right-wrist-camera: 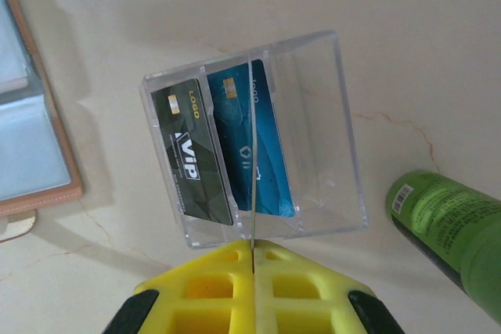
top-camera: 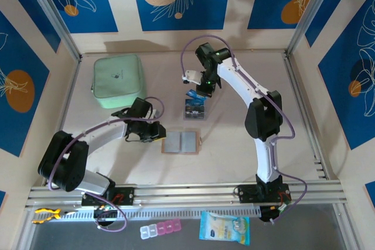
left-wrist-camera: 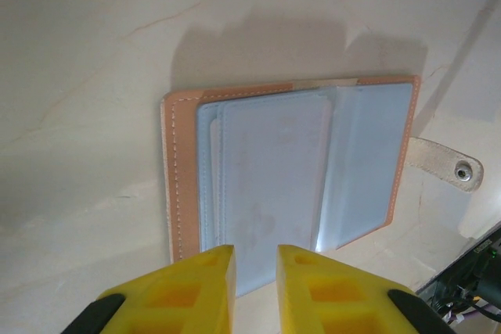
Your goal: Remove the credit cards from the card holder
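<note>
**Right hand pinching a card over the clear box, card holder lying open**

The card holder is lying spread flat on the table, tan rim showing all round and grey-blue pockets facing up. In the left wrist view it is stretching out just past the yellow fingertips, and its snap strap is sticking out from the edge on the right of the view.

The left hand is sitting at the holder's left edge. Its fingers are standing a narrow gap apart over the holder's near edge, with pocket fabric showing between them. I cannot tell whether they are touching it.

Just beyond the holder, on the side away from the arm bases and not touching it, the clear plastic box is resting on the table. The right hand is hovering over it. From the right wrist, that hand is squeezing its fingers together on a credit card seen edge-on as a thin pale line, standing upright over the box. Two more credit cards are lying flat inside, a dark VIP card nearer the holder and a blue card beside it.

A green bottle is standing on the far side of the box from the holder. The mint-green zip case is sitting well beyond the holder, to its left.
</note>
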Robot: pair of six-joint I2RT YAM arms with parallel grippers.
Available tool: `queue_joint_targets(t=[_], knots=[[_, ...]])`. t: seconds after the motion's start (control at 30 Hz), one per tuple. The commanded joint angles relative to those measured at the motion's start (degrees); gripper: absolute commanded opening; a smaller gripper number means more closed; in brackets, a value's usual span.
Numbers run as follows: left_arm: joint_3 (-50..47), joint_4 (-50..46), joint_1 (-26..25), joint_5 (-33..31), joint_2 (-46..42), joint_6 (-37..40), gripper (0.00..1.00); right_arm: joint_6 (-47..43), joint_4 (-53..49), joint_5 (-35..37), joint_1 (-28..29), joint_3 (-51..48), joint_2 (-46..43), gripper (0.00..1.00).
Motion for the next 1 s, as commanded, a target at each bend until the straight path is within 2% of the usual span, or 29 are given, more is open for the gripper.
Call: queue_joint_targets(t=[0.0,0.33,0.53,0.63,0.8,0.97], knots=[[-0.93,-1.23,0.87,-0.3,-1.3,0.67,0.21,-2.25,-0.44,-2.08,-0.59,1.52,2.32,0.0],[-1.47,-1.25,1.4,-0.28,-1.38,0.57,0.22,-1.53,2.81,-3.31,-1.8,-0.29,3.14,0.2],[-1.56,-0.95,1.41,-0.01,-1.37,0.35,0.22,2.0,6.28,-3.27,-2.28,-1.81,1.17,0.2],[-1.66,-0.63,1.42,0.11,-1.29,0.29,0.22,8.35,8.17,-6.25,-2.71,-1.89,0.3,0.2],[-1.82,0.29,1.45,0.31,-0.98,0.31,0.21,28.47,15.17,-8.69,-2.72,-5.35,-2.07,0.18],[-1.82,0.94,1.41,1.01,-0.01,0.46,0.2,48.36,25.4,-14.84,-2.89,-15.64,-8.29,0.16]])
